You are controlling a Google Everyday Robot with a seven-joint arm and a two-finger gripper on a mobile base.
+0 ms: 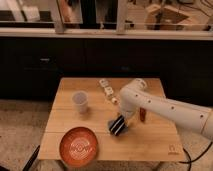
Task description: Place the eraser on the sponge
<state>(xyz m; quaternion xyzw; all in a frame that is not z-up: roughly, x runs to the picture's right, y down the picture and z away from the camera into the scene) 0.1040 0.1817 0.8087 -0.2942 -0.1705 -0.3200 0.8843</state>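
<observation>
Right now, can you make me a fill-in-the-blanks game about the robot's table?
1. The round orange plate lies on a light wooden ____.
2. The small white cup stands ____, behind the plate.
3. The robot's dark gripper hangs low, just right of the plate, on a ____ arm.
Missing words: table; upright; white.

Dim warm light, brighter behind windows (90, 12); gripper (117, 125) low over table (150, 145) centre.
</observation>
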